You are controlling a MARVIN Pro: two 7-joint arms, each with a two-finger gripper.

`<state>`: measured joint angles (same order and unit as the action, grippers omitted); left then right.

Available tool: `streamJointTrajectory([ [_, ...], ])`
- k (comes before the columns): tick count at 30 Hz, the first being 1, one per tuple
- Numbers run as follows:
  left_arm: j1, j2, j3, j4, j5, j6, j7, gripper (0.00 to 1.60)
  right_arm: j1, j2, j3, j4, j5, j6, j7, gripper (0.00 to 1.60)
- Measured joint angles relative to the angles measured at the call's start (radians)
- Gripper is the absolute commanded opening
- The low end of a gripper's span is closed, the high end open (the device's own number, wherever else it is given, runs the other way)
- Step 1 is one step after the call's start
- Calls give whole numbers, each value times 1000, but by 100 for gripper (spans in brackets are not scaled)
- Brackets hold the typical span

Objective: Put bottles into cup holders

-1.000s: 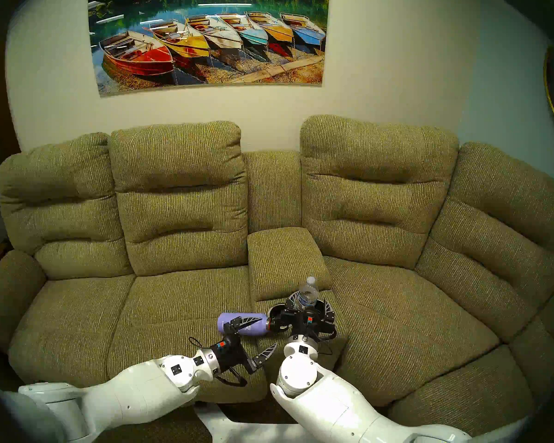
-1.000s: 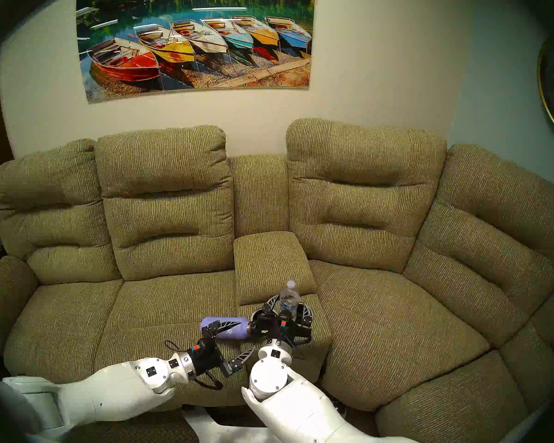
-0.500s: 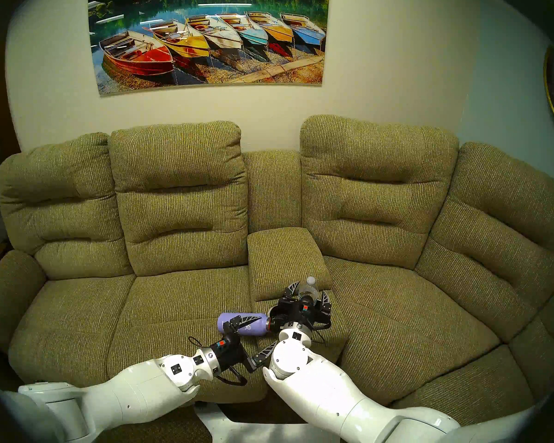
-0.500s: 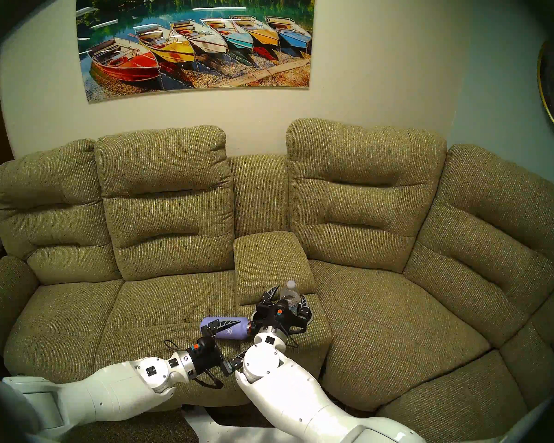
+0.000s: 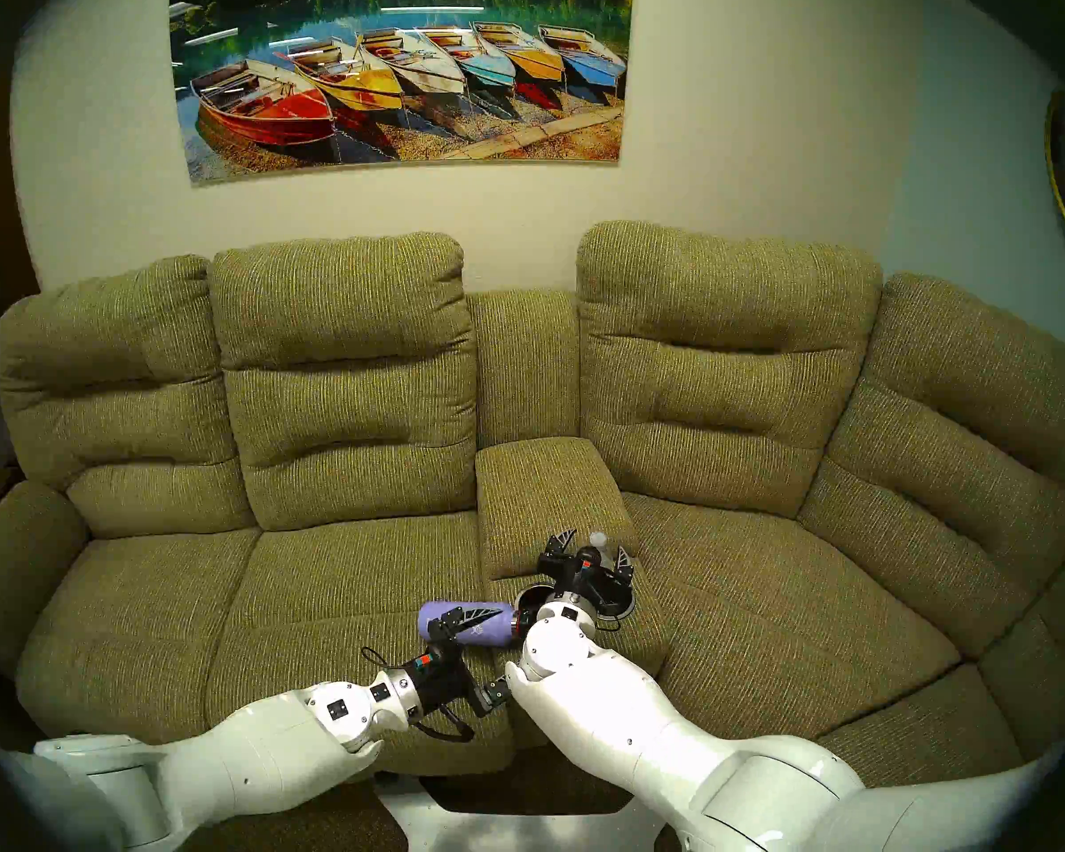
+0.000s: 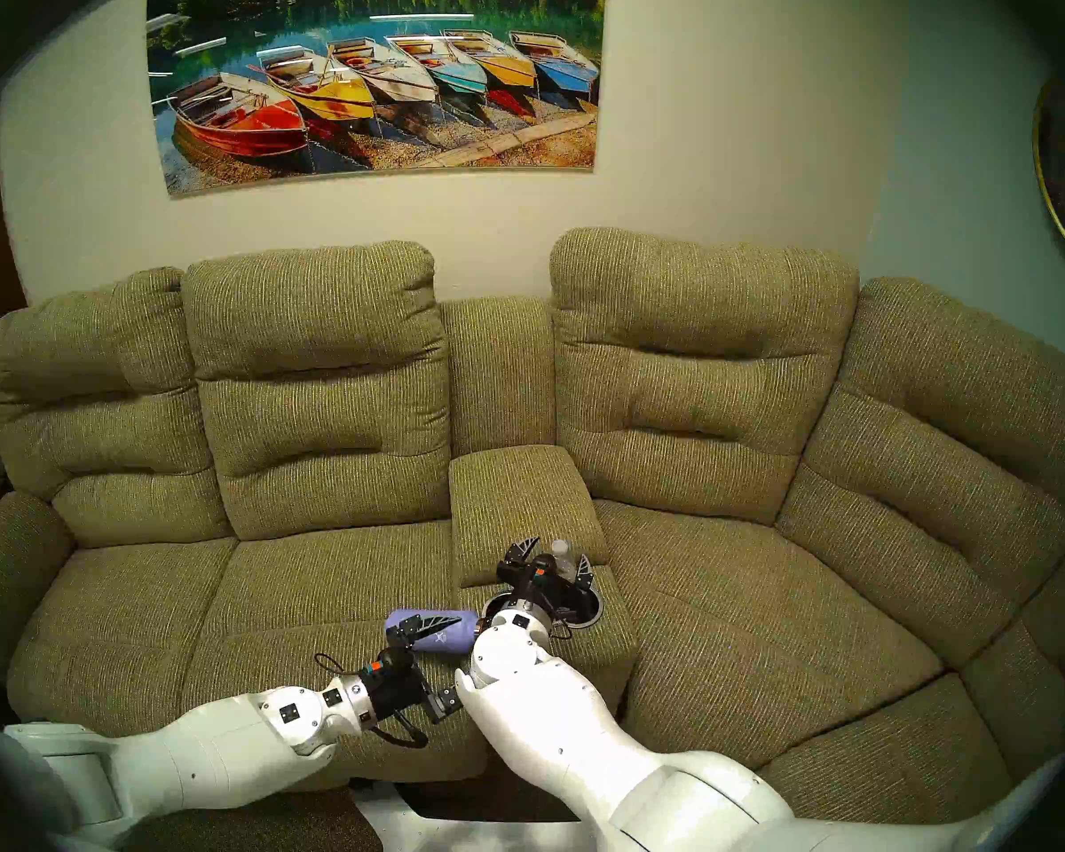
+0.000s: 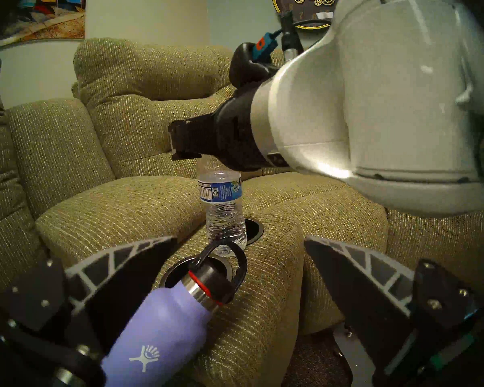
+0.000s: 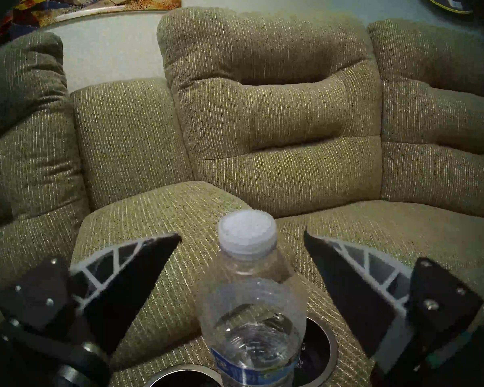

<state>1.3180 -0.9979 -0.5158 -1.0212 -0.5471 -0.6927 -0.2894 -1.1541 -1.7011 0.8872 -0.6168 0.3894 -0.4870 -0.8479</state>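
Observation:
A clear water bottle [image 7: 221, 210] with a white cap [image 8: 246, 235] stands upright at the right cup holder [image 7: 259, 230]; I cannot tell if its base is inside. My right gripper [image 5: 594, 546] is open, its fingers on either side of the bottle's neck and not touching it, as the right wrist view [image 8: 241, 236] shows. A lavender flask [image 5: 487, 634] lies on its side on the seat cushion, its black loop cap [image 7: 221, 277] at the left cup holder [image 7: 173, 269]. My left gripper [image 7: 239, 239] is open, with one finger [image 5: 481, 617] over the flask.
An olive padded console lid [image 5: 548, 500] rises just behind the cup holders. Sofa backrests [image 5: 720, 353] stand behind it. My right forearm [image 5: 579, 678] crosses in front of my left gripper's lower finger. A boat picture [image 5: 401, 76] hangs on the wall.
My right gripper has stayed open and moved away from me. The bottle, the flask and my left arm have not moved.

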Motion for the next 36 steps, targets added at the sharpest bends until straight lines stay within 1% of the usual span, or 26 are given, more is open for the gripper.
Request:
streamJointTrajectory([
  [8,0,-1,0,-1,-1,0,-4,160,74,-43,13,164,6,-10,16,160],
  [9,0,-2,0,-1,-1,0,-4,160,78,-46,14,177,7,-11,18,158],
  [10,0,-2,0,-1,-1,0,-4,160,85,-50,17,195,9,-13,21,121],
  [12,-1,-3,0,-1,-1,0,-5,160,98,-58,23,229,14,-16,29,95],
  [13,-1,-3,0,-1,-1,0,-5,160,101,-60,26,238,16,-17,31,95],
  [14,-1,-3,0,-1,-1,0,-5,160,105,-62,28,246,18,-18,33,80],
  [17,-1,-4,0,-1,-1,0,-6,160,124,-71,39,284,27,-28,46,67],
  [21,-1,-5,0,-1,-1,0,-7,160,139,-78,47,310,33,-39,57,68],
  [23,-1,-5,0,-1,-2,0,-7,160,148,-81,53,327,36,-51,64,61],
  [25,-1,-6,0,-1,-2,0,-8,160,153,-82,58,339,40,-64,68,63],
  [28,-1,-6,0,-1,-2,0,-8,160,163,-84,67,363,45,-94,73,56],
  [30,-1,-6,0,-1,-2,0,-9,160,168,-84,71,374,46,-106,75,61],
  [36,-1,-7,0,-1,-3,0,-9,160,185,-84,82,399,48,-120,82,66],
])
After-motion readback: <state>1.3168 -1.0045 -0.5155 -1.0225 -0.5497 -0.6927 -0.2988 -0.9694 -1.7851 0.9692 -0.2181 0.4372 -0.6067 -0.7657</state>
